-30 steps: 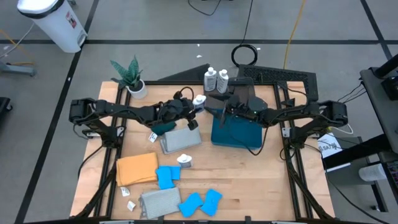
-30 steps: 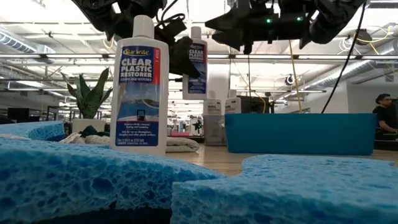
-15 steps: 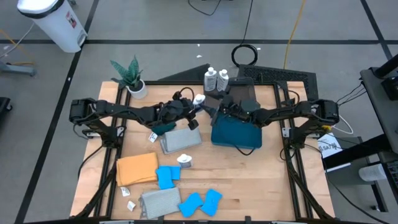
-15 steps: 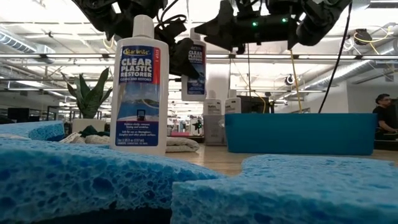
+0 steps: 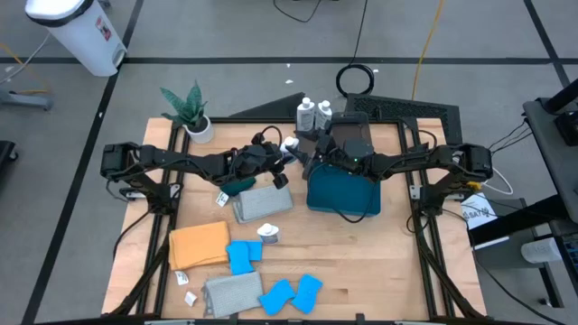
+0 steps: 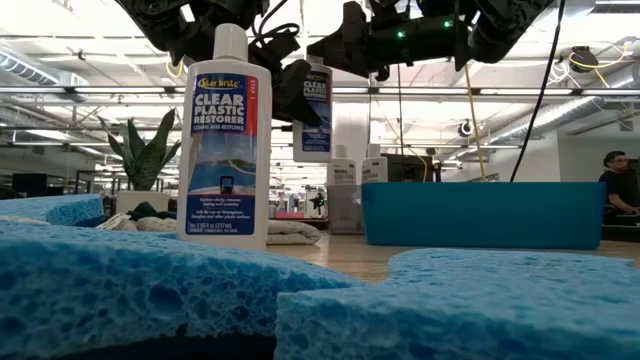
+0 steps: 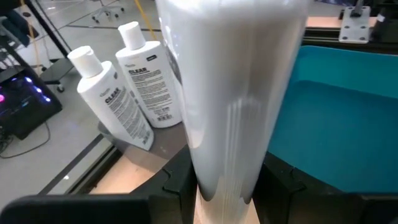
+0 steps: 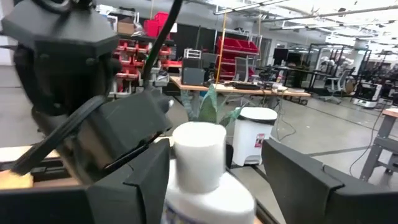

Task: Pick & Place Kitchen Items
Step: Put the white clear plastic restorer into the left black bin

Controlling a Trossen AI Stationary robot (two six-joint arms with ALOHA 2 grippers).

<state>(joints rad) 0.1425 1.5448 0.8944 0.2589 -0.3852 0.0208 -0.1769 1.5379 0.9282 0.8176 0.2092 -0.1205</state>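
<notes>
One small white plastic bottle with a blue label (image 5: 289, 145) hangs in the air above the table, clamped in my left pincer (image 5: 282, 153), just left of the blue rectangular bin (image 5: 343, 192). In the low view the same bottle (image 6: 314, 108) is well clear of the tabletop. My left wrist view shows its white body (image 7: 233, 93) upright between my two dark fingers (image 7: 180, 183), which press its sides. My right pincer (image 5: 312, 152) has its fingers (image 8: 134, 180) spread wide on either side of the bottle's white cap (image 8: 199, 148), not touching it.

Two more white bottles (image 5: 314, 116) of the same kind stand side by side at the far edge of the table, beyond the bin. A fourth bottle (image 5: 268, 233) stands near the middle, nearer the front. Just below my left pincer lies a folded grey cloth (image 5: 263, 203), with a dark green cloth (image 5: 237, 187) touching its left end. An orange folded cloth (image 5: 199, 244) lies to the near left, and a second grey cloth (image 5: 232, 292) lies at the near edge. Several bright blue sponges (image 5: 242, 255) are spread between them, two (image 5: 291, 293) near the front edge. A potted green plant in a white pot (image 5: 191, 113) stands at the far left corner.
</notes>
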